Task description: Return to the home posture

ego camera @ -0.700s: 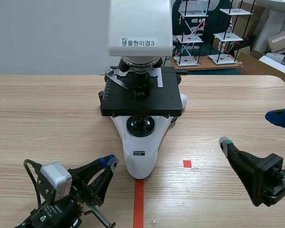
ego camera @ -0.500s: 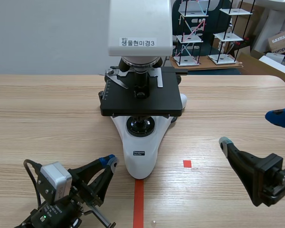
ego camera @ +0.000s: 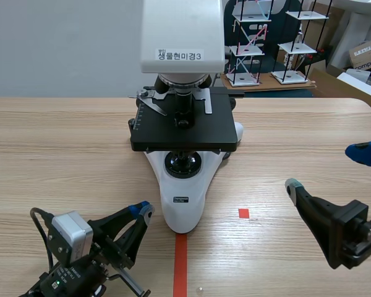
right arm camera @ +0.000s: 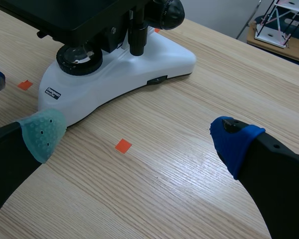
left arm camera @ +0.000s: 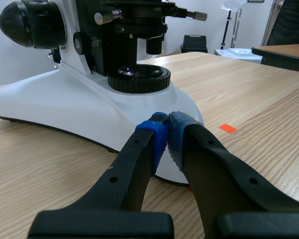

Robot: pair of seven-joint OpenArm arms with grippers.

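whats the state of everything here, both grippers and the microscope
microscope: upright on the table, gripped by neither arm
left gripper: shut, holding nothing, low beside the microscope's base
right gripper: open, holding nothing

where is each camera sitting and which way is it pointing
Scene view: between the arms, facing across the table at the microscope; left claw and right claw show low at the sides.
Left wrist view: on the left arm, low, facing the microscope's base past its shut claw.
Right wrist view: on the right arm, angled down at the base, own claw open.
Shared: all three see the microscope's base and a red tape square.
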